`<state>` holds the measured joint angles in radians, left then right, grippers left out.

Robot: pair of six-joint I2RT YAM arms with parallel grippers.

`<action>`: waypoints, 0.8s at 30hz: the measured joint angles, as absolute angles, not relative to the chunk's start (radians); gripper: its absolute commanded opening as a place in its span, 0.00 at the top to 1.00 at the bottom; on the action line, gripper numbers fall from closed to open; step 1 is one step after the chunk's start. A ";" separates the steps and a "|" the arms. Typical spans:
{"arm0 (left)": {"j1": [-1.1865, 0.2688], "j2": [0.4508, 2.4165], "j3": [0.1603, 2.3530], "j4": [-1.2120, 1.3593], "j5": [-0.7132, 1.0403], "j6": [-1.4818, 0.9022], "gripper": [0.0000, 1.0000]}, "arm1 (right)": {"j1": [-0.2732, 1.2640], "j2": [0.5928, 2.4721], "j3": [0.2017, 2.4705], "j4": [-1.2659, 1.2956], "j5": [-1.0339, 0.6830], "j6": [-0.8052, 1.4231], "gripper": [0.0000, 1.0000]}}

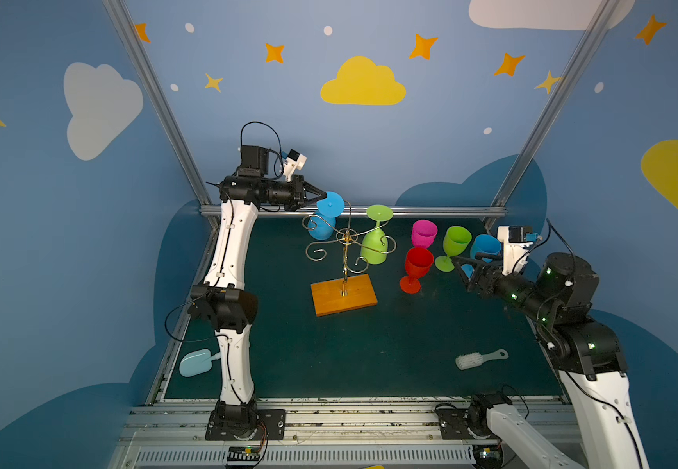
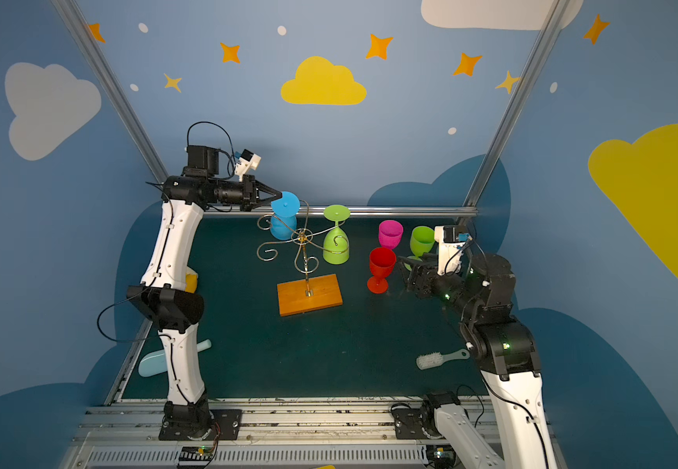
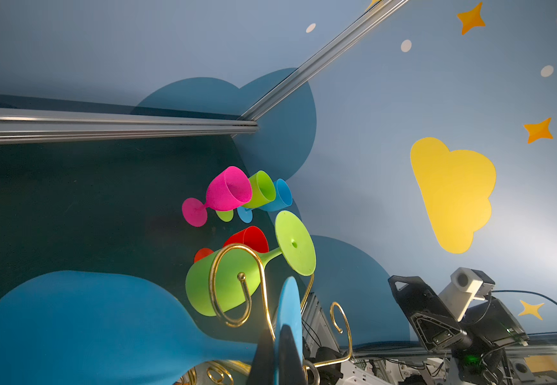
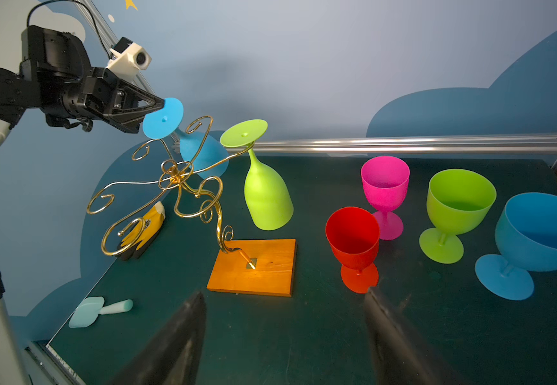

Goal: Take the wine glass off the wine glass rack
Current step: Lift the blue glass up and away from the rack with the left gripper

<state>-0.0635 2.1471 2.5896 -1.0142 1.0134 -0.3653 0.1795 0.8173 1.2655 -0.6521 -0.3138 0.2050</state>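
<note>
Left gripper (image 1: 324, 197) clamping foot of blue wine glass (image 1: 331, 205), right gripper (image 4: 284, 293) spread wide

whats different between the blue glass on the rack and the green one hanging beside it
The left tool is shut on the foot of the blue glass; nothing touches the hanging green glass. The blue glass leans, foot tipped; the hanging green glass hangs nearer straight. Both hang bowl-down on the wine glass rack.
</note>
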 measured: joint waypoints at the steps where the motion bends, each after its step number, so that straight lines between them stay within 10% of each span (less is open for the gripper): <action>1: -0.060 2.145 2.590 -1.014 1.014 -0.366 0.97 | 0.179 0.817 1.266 -0.653 -0.313 0.205 0.26; 24: 0.122 2.009 2.508 -0.323 1.075 -0.900 0.97 | 0.180 0.907 1.296 -0.595 -0.334 0.176 0.26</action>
